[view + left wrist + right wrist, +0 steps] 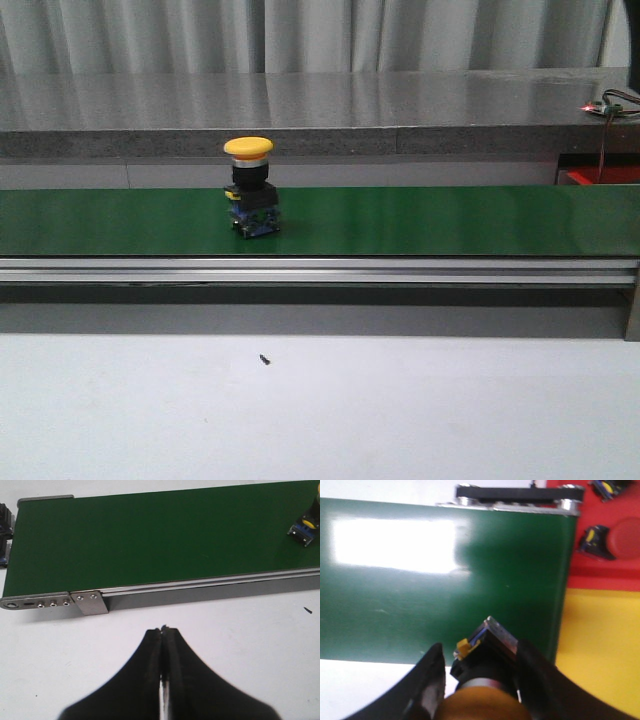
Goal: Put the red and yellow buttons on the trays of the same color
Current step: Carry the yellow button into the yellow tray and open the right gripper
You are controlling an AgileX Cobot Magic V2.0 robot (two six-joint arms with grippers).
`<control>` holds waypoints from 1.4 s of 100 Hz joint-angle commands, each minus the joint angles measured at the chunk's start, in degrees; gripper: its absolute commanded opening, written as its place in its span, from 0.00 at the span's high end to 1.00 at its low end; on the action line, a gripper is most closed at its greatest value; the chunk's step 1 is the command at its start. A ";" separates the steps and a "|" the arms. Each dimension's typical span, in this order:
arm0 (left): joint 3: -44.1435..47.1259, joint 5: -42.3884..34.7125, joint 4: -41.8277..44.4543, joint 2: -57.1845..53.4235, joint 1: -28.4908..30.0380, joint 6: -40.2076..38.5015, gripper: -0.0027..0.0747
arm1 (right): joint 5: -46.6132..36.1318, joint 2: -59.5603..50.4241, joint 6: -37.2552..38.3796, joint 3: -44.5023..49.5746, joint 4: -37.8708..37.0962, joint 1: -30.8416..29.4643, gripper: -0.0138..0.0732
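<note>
Yellow button (250,186) stands upright on the green conveyor belt (420,220), left of the belt's middle in the front view, its mushroom cap on top and a black and blue body beneath. The left wrist view catches the same button (305,526) at the edge of the picture, still on the belt. A second yellow button (482,680) sits clamped between the two fingers of the right gripper (479,677), upright with its body pointing away from the wrist; the jaws are parted only as far as the button's width. Below and beyond it the right wrist view shows the belt's end, with the yellow tray (600,645) just beside the belt and the red tray (605,565) next to that. On the red tray lies a red button (612,542), and part of another button (602,487) shows at the picture's rim. The left gripper (163,630) has its fingers pressed together with nothing between them, poised over the white table (240,645) on the near side of the belt. A small dark speck (265,358) lies on the table in front of the belt.
</note>
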 commanded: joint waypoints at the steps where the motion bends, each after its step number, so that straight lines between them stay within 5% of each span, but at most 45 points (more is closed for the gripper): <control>1: -1.57 -3.38 -1.08 -0.43 -0.43 -0.10 0.99 | -2.12 -4.60 -0.14 1.41 -0.59 -3.56 0.51; 55: -1.57 -3.38 -1.08 -0.43 -0.43 -0.10 0.99 | -15.98 -5.80 -0.14 15.63 0.00 -17.54 0.51; 127: -1.57 -3.38 -1.08 -0.43 -0.43 -0.10 0.99 | -26.12 4.35 0.71 18.78 3.17 -19.30 0.51; 140: -1.57 -3.38 -1.08 -0.43 -0.43 -0.10 0.99 | -26.06 4.54 0.78 18.78 3.17 -19.30 0.40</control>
